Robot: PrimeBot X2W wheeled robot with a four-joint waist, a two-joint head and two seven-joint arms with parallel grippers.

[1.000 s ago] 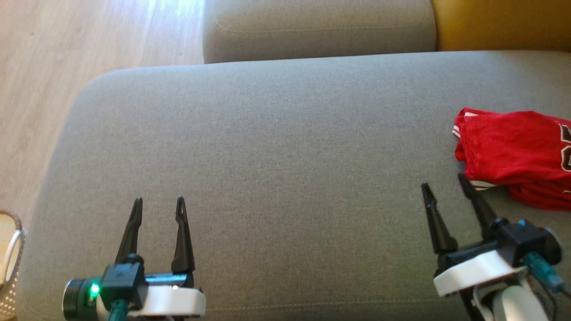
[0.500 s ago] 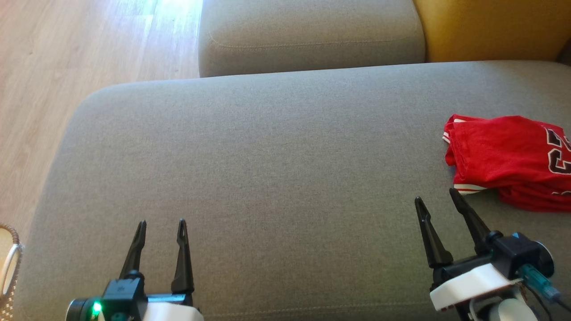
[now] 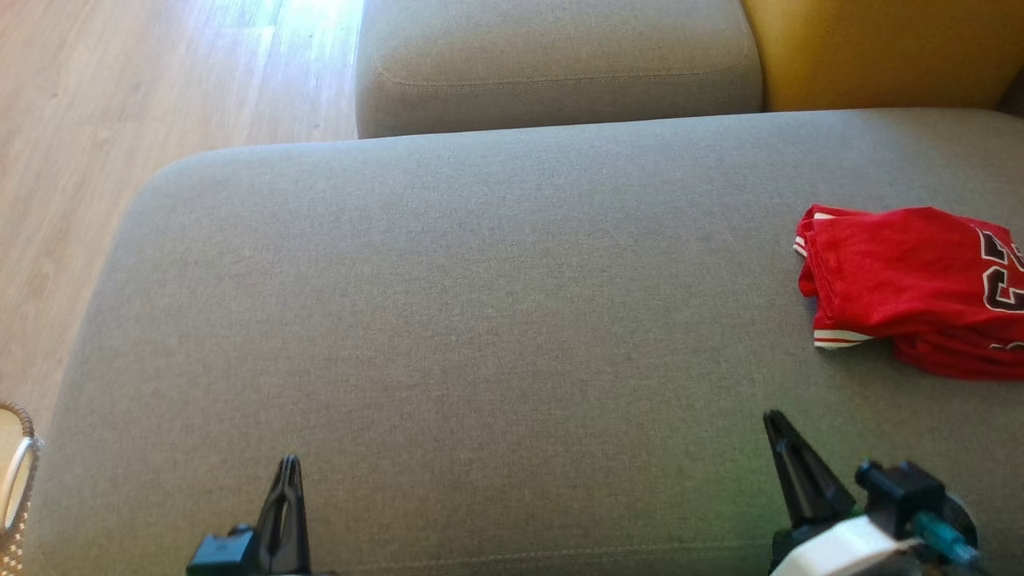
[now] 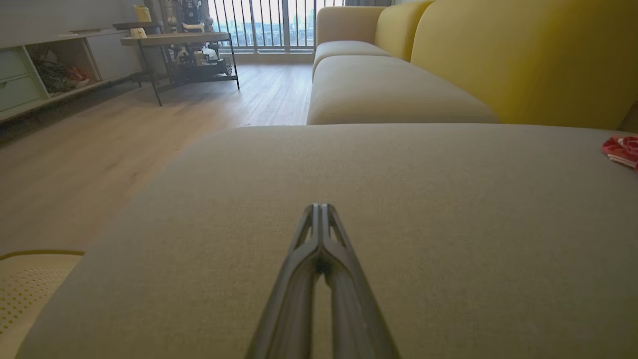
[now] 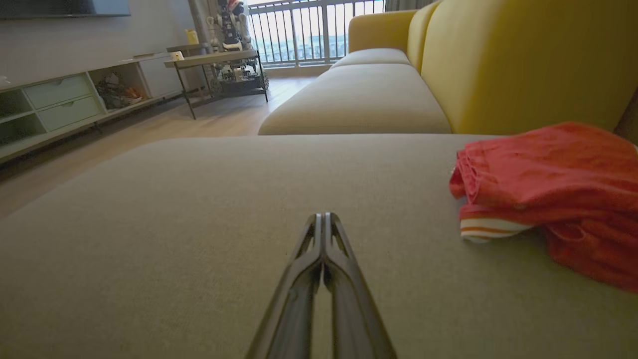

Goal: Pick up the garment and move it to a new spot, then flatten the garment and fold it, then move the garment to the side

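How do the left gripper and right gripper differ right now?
The right gripper sits near the red garment, not touching it; the left gripper is far from it across the grey cushion. The right gripper leans left in the head view; the left gripper points nearly straight up. Both are shut and empty.

The big grey seat cushion (image 3: pixel 480 320) across the middle is tight woven cloth, matt, with a fine grainy texture. The garment (image 3: pixel 896 280) at the right is soft red cloth, rumpled and matt, with ribbed white-and-red trim. The yellow backrest (image 3: pixel 880 48) at upper right looks like smooth matt fabric too. The floor (image 3: pixel 120 96) at upper left is pale wood plank with a soft sheen. The left gripper (image 4: pixel 321 212) and right gripper (image 5: pixel 324 217) look like dark moulded plastic, slightly glossy on the ridges. The white shell (image 3: pixel 840 552) at lower right is smooth shiny plastic. The basket (image 4: pixel 30 294) at lower left is cream, perforated and plastic-looking.
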